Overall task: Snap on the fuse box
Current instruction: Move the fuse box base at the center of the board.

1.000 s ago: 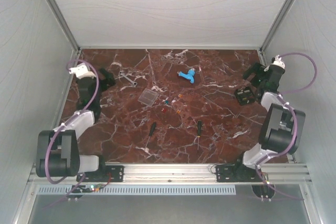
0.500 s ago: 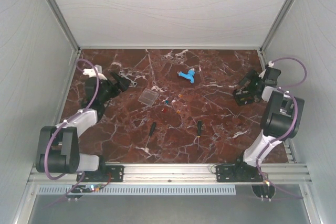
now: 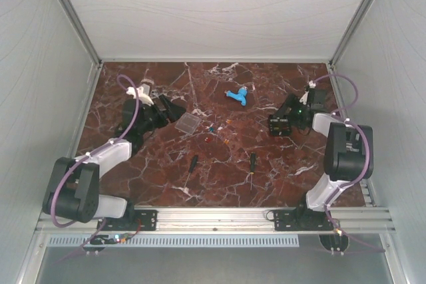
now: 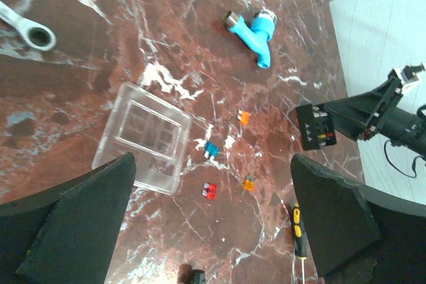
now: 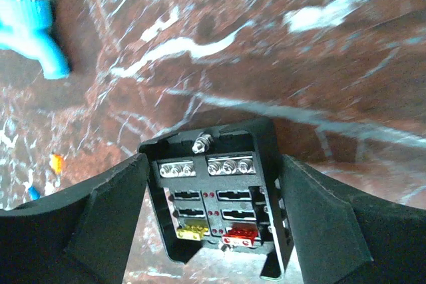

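- Both arms have swung toward frame centre; the right pincer (image 5: 213, 161) grips the tray (image 5: 213, 214) by its sides.
- The left pincer (image 4: 213, 162), wide open and empty, hangs over the lid (image 4: 143, 138); next, grasp it.

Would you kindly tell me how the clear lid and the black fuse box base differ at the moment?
The clear lid is see-through and empty; the black base is opaque and carries a yellow fuse and a red fuse. The lid lies flat on the table, ahead of the open left tool; the base is gripped by the right tool. Both are squarish plastic parts.
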Motion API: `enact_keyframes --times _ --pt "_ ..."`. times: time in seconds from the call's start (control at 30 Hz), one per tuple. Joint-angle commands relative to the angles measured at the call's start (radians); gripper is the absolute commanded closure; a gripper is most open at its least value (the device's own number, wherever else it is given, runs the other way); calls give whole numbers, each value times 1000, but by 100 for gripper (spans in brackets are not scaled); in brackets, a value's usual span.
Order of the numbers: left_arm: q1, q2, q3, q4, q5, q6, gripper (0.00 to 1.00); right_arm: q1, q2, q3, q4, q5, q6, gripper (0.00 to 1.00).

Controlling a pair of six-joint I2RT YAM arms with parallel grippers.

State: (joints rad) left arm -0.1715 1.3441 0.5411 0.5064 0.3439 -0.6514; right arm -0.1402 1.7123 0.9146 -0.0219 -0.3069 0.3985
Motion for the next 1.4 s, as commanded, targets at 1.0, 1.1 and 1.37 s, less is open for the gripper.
enact_keyframes --times 1.0,1.1,1.37 --pt "-166 -44 -21 -48 40 -8 0 284 92 213 -126 -84 -158 25" --pt "-168 -42 -25 -48 45 -9 0 292 92 195 -145 -114 -162 29" --pt "-170 -26 -28 -42 57 -8 0 332 -28 52 -180 -137 -149 33"
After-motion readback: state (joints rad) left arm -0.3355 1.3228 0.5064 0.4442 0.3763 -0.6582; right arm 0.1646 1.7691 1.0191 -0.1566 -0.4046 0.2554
